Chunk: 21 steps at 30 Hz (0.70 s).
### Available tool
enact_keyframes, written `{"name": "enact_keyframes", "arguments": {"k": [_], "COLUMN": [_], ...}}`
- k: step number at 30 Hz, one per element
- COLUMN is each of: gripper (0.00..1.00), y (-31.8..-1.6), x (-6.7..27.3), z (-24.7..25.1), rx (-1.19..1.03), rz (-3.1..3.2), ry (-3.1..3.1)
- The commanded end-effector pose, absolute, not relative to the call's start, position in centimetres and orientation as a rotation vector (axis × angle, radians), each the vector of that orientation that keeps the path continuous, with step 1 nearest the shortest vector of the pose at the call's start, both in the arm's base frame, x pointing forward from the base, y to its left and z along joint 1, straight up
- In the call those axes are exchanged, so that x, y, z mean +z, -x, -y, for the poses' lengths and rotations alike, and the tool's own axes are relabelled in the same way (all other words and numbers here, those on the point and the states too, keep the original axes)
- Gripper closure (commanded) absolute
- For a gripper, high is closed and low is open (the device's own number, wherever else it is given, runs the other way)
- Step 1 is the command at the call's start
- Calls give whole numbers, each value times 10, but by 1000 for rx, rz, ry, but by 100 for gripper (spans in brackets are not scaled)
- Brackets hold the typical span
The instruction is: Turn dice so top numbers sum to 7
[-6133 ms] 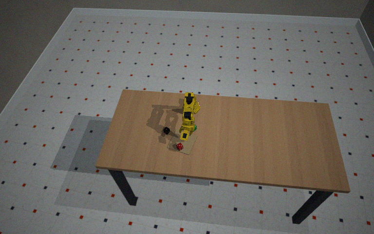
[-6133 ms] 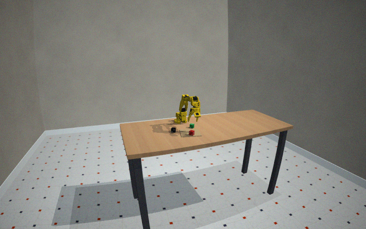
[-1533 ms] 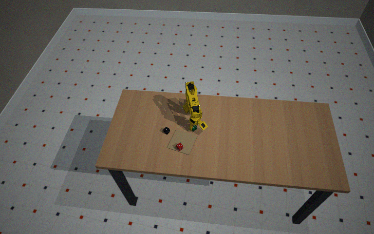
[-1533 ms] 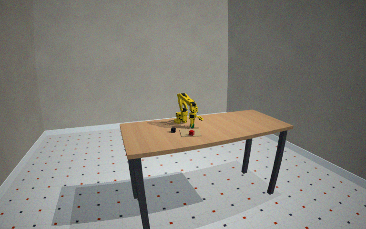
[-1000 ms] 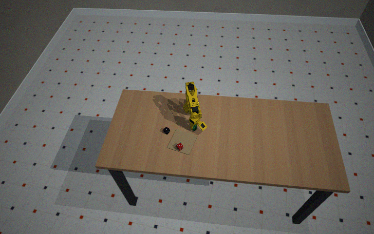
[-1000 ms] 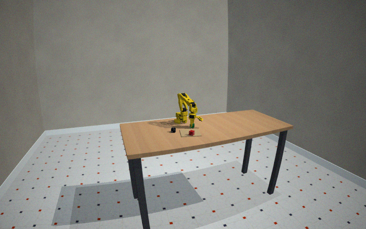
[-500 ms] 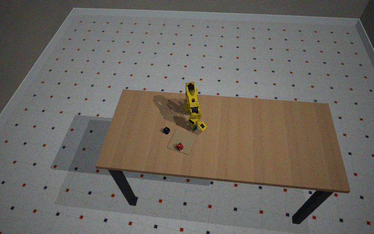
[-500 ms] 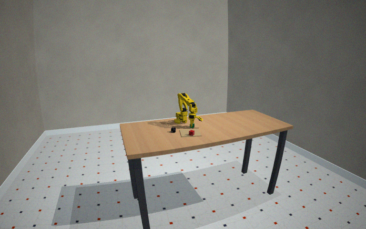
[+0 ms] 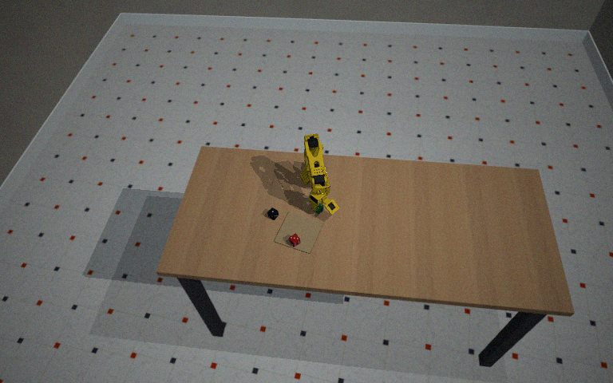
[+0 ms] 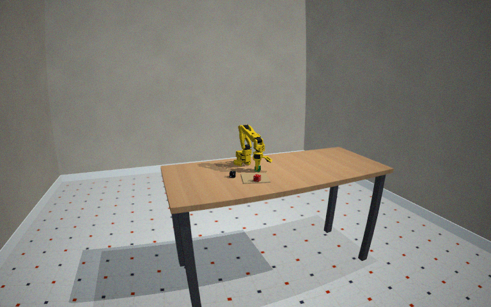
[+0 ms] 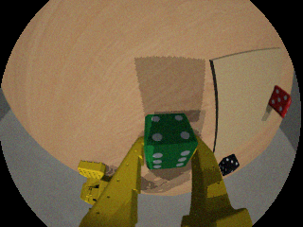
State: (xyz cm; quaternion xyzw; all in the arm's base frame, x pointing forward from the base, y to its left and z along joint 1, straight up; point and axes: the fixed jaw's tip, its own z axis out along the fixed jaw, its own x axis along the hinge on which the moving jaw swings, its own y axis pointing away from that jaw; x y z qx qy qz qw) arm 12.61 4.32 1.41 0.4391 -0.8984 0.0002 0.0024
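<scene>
Your claw (image 9: 319,208) (image 10: 258,167) (image 11: 169,144) is nearly closed, gripping the green die (image 9: 318,208) (image 10: 257,168) (image 11: 169,141); you seem to be at the turning-and-placing step; next, carry it towards the mat (image 9: 302,226) (image 10: 248,177) (image 11: 239,101).

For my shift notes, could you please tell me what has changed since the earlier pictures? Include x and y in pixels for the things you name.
The fingers (image 9: 322,209) (image 10: 261,167) moved from above the mat (image 9: 300,227) (image 10: 249,178) (image 11: 241,95) to the green die (image 9: 318,208) (image 11: 169,142) and closed on it. The mat, red die (image 9: 294,239) (image 10: 257,178) (image 11: 279,101) and black die (image 9: 273,213) (image 10: 232,174) (image 11: 229,165) stayed put.
</scene>
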Motion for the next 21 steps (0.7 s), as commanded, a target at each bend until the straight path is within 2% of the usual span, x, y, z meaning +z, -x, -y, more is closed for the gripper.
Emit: {"name": "enact_keyframes", "arguments": {"k": [1,12,21], "gripper": [99,100,100], "y": [-135,-135,-135], "x": [18,21,43], "z": [-44,-45,-46], "rx": [11,11,10], "rz": [2856,2856,2856], "ry": [-1398,-1398,-1398]}}
